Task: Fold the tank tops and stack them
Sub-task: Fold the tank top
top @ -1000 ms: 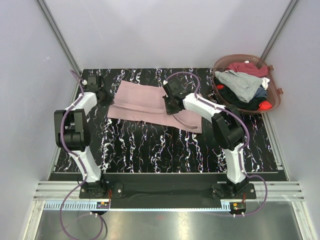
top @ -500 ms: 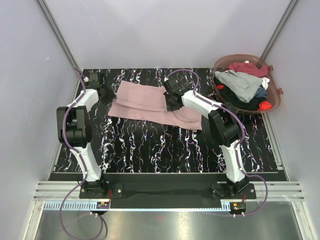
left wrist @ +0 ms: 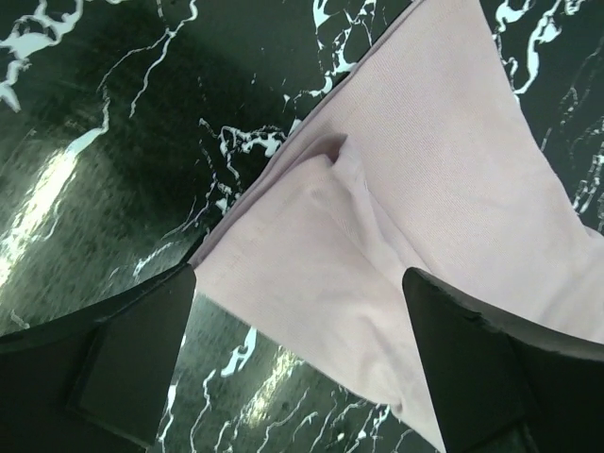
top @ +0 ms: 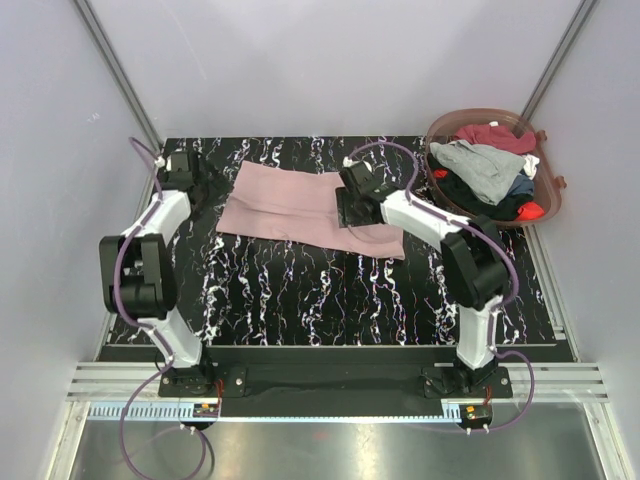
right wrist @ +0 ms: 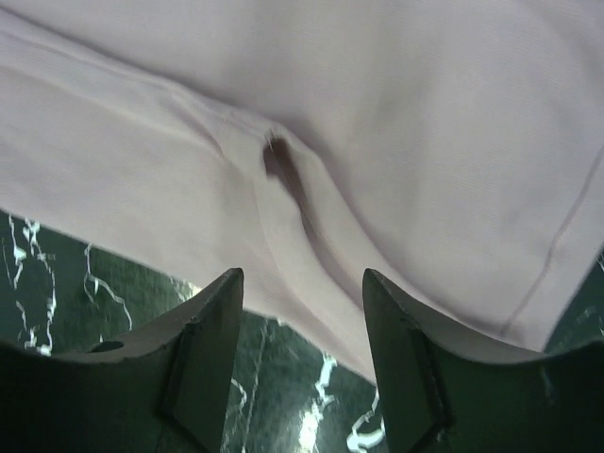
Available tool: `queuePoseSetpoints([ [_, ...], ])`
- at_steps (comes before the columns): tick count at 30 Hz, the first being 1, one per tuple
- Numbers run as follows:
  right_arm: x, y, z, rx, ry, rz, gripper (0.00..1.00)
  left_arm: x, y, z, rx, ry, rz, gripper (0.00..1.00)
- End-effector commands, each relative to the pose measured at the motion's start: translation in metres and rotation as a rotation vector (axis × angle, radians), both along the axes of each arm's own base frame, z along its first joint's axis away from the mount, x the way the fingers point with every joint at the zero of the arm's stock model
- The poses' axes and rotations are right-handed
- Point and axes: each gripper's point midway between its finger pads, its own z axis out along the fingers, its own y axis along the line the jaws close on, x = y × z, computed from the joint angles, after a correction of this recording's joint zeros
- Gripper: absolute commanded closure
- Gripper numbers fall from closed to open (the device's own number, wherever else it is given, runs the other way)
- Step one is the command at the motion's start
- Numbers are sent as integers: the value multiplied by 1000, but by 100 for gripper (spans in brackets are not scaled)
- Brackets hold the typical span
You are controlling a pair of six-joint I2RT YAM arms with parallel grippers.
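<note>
Barely started: dusty pink cloth tank top [top: 285,205] mid-frame, maybe half folded; other tops [top: 485,165] heaped in the round brownish plastic basket [top: 478,112] upper right. Left gripper [left wrist: 302,344] and right gripper [right wrist: 302,349]: jaws spread, holding nothing.

a lab test cell: plain white walls [top: 330,60], aluminium frame rails [top: 110,65], and a black marbled table [top: 330,295] with two bolted-down arms.

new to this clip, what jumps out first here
A dusty pink tank top lies spread on the far half of the black marbled table, with the right gripper open above its right part and the left gripper open at its left corner. At the far right corner a brownish basket holds a heap of more tops.
</note>
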Motion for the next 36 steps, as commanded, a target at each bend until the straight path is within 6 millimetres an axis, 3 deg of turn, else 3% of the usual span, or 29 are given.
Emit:
queuePoseSetpoints([
  [1,-10,-9,38,80,-88,-29,39,-1,6,22,15,-98,40,1],
  [5,-29,-21,44,120,-120,-49,35,-16,6,7,-26,-75,45,1],
  [6,-34,-23,54,137,-141,-52,35,-19,5,4,-35,-72,43,1],
  [10,-51,-38,50,158,-155,-95,35,-27,2,2,-46,-93,41,3],
  [12,-51,-41,60,181,-201,-114,36,-32,1,0,-48,-100,37,5],
  [13,-55,-47,53,172,-195,-126,36,-31,0,1,-48,-117,34,5],
  [15,-55,-49,57,183,-227,-141,36,-37,-5,-1,-70,-124,16,5],
  [21,-59,-58,49,183,-244,-178,19,-47,-1,-2,-43,-135,21,1],
  [28,-68,-55,44,245,-174,-253,22,-53,6,-10,-36,-102,59,1],
  [36,-85,-46,39,392,-57,-392,30,-48,3,-19,-52,-90,50,13],
])
